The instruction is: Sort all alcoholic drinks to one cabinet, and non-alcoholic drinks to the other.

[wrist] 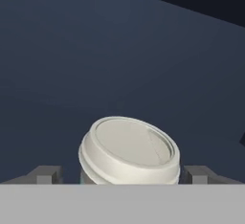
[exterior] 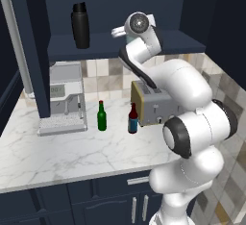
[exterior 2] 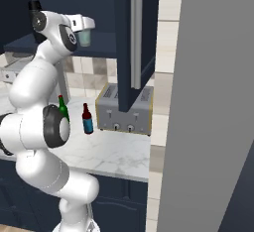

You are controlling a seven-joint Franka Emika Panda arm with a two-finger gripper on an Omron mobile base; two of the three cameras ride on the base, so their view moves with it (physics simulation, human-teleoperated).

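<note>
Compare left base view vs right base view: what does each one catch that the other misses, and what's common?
Left base view alone: a clear view of the black flask standing on the wide cabinet shelf, and of the coffee machine on the counter below it.

Right base view alone: a clear view of the teal cup at the gripper, level with the shelf, plus the tall cabinet door with its long silver handle, seen edge-on.

Both: the green bottle and the red-brown bottle upright and apart on the marble counter, the toaster behind them, and the arm reaching up to the shelf.

Flask (exterior: 80,25): on the shelf (exterior: 96,43).
Cup (exterior 2: 85,38): right of it.
Bottles (exterior: 102,116) (exterior: 133,118): on the counter (exterior: 72,152), before the toaster (exterior: 153,105).
</note>
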